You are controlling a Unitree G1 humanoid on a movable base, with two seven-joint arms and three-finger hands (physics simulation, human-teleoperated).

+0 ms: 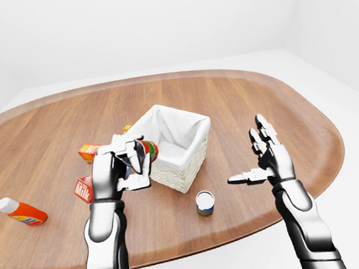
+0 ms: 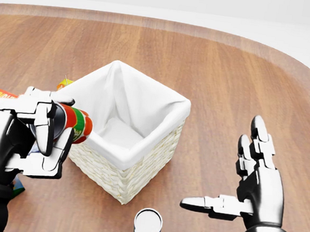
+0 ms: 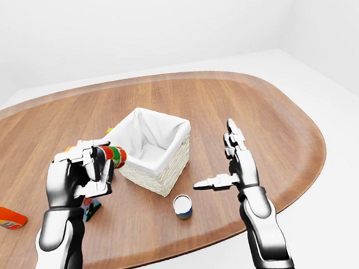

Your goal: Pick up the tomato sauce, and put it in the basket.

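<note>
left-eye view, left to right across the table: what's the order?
Orange bottle with white cap → left hand shut on the tomato sauce can → white-lined wicker basket → small tin can → open right hand.
</note>
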